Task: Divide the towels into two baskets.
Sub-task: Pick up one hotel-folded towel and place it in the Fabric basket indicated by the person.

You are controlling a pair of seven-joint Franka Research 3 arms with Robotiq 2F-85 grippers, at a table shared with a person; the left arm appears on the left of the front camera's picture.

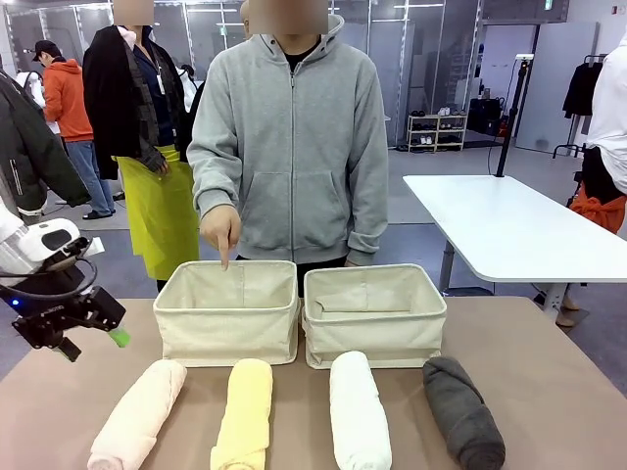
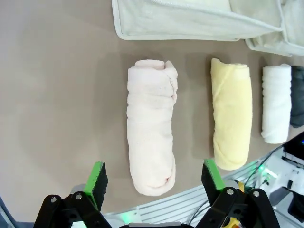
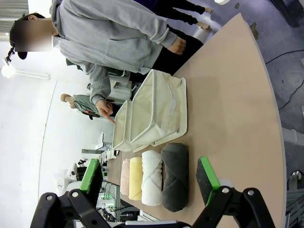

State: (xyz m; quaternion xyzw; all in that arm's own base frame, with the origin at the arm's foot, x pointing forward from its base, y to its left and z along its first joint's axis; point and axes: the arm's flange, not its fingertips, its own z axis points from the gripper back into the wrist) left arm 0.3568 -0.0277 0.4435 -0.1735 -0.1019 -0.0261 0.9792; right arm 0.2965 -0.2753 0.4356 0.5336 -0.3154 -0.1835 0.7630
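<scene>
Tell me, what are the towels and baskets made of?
The towels look like soft terry cloth: fuzzy, matte, dented where rolled. The baskets look like cream canvas: flat matte fabric, stitched seams, slightly saggy rims. The exact fibre can't be told.

The tan desk (image 1: pixel 558 382) carries two cream baskets toward its far side. The left basket (image 1: pixel 227 341) and the right basket (image 1: pixel 377 345) stand side by side, all but touching. Nearer the robot, four rolled towels lie in a row, apart from one another, each pointing its end at the baskets. From left to right they are the pink towel (image 1: pixel 139 414), yellow towel (image 1: pixel 245 411), white towel (image 1: pixel 358 411) and grey towel (image 1: pixel 462 411). The pink and grey ones lie slightly slanted.
</scene>
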